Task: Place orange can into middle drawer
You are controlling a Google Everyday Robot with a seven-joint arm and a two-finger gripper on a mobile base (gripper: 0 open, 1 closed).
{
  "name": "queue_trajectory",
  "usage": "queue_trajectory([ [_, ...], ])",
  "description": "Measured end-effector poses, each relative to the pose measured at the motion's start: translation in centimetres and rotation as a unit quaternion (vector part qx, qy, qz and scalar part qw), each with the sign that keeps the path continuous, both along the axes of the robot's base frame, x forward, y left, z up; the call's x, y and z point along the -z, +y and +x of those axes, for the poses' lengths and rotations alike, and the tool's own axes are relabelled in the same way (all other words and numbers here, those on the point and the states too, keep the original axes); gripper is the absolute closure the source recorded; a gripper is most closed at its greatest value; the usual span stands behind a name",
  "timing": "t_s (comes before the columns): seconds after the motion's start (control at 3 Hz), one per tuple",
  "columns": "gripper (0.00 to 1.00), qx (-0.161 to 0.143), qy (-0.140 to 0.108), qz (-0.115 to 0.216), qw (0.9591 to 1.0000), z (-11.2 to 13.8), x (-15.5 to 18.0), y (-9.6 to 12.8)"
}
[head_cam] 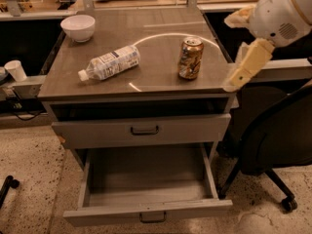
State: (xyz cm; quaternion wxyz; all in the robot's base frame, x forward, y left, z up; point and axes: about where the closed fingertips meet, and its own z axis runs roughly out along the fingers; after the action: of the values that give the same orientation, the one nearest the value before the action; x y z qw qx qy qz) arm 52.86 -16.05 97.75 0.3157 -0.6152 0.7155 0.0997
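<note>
The orange can stands upright on the right part of the cabinet top. The middle drawer, the lowest grey one, is pulled open and holds nothing. My gripper hangs at the right edge of the cabinet top, a little right of the can and apart from it. It is open and empty, with one pale finger low and the other finger higher.
A clear plastic bottle lies on its side left of the can. A white bowl sits at the back left. The drawer above is shut. A black office chair stands at the right. A white cup is at the far left.
</note>
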Motion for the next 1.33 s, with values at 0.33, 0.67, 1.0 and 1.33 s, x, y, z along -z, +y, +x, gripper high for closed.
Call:
queue_trajectory([
  [0.33,0.00,0.006,-0.031,0.076,0.9966,3.3,0.1,2.9],
  [0.67,0.00,0.051,-0.055,0.135,0.9881,7.3,1.9,5.7],
  [1.0,0.00,0.069,-0.064,0.179,0.9793,10.2,3.4,7.2],
  [1.33,0.00,0.069,-0.064,0.179,0.9792,10.2,3.4,7.2],
])
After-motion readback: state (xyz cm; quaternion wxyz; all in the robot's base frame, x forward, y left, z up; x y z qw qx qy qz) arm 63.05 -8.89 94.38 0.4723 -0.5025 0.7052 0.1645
